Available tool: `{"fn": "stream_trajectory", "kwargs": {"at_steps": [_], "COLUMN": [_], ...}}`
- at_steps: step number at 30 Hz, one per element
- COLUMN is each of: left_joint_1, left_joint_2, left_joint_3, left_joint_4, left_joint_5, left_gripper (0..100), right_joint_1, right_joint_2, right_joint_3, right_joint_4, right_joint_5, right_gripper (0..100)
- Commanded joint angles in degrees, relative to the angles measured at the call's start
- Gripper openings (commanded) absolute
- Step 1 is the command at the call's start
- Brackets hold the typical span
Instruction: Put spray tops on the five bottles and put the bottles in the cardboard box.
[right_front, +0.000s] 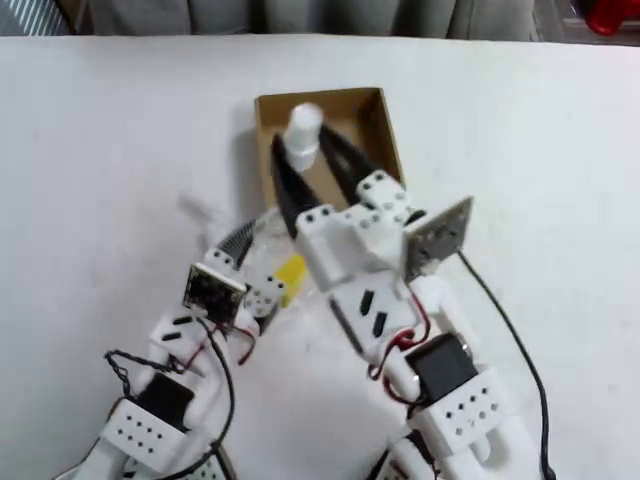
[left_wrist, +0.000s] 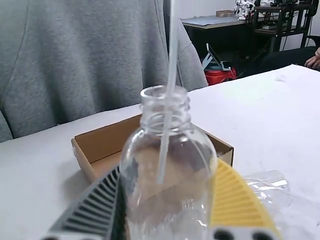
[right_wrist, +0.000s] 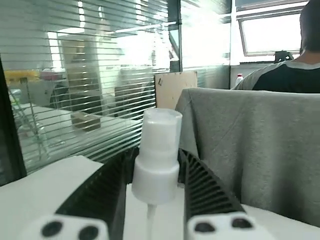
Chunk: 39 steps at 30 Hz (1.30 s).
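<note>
Clear plastic makes up the bottle (left_wrist: 167, 170), which stands upright and uncapped, pinched at its body by the left jaws; one ribbed finger (left_wrist: 95, 212) is grey and the other yellow, each pressed to a side of the bottle. A thin white tube (left_wrist: 169, 100) comes straight down through the bottle's open neck and ends inside, part way down the body.

That tube belongs to the white spray top (right_wrist: 158, 145), which the right jaws pinch between two black ribbed fingers (right_wrist: 210, 192) at its collar, nozzle cap upward. The top sits above the bottle's mouth, not seated on the neck.

From above, the spray top (right_front: 303, 132) shows over the open cardboard box (right_front: 370, 110), raised towards the camera between the black fingers. The box sits on the white tabletop (right_front: 120, 130) about midway along its far edge, and the left wrist view shows the box (left_wrist: 100, 145) just behind the held bottle. The left arm (right_front: 160, 380) comes in from the near left corner, the right arm (right_front: 440, 380) from the near edge beside it, and their jaws meet just in front of the box.

Beside the yellow finger, a clear plastic piece (left_wrist: 270, 185) lies on the tabletop; what it is cannot be told.
</note>
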Motion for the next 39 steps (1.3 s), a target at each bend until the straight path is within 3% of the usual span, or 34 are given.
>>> {"fn": "stream_trajectory", "kwargs": {"at_steps": [1, 10, 16, 26, 30, 35, 39], "left_joint_1": [0.7, 0.6, 0.6, 0.6, 0.6, 0.9, 0.9], "left_joint_2": [-1.1, -1.1, -1.1, -1.0, -1.0, -1.0, -1.0], "left_joint_3": [-0.4, -0.4, -0.4, -0.4, -0.2, -0.2, -0.2], "left_joint_4": [-1.5, -1.5, -1.5, -1.5, -1.4, 0.6, 0.5], "left_joint_5": [0.2, 0.2, 0.2, 0.2, 0.2, 0.2, 0.2], "left_gripper": [2, 2, 2, 2, 2, 2, 2], "right_joint_1": [-4.1, -5.8, -6.5, -6.3, -6.2, -6.2, -4.2], "right_joint_2": [0.0, 0.2, 0.2, 0.2, 0.2, 0.3, 0.8], "right_joint_3": [-0.8, -1.5, -4.1, -11.4, -15.2, -18.9, -19.1], "right_joint_4": [5.7, 16.6, 20.5, 25.0, 25.5, 25.5, 25.5], "right_joint_5": [0.0, 0.2, 0.2, 0.2, -0.1, 0.2, 0.2], "right_gripper": [1.5, 2.3, 18.3, 18.8, 14.9, 1.5, 2.3]}}
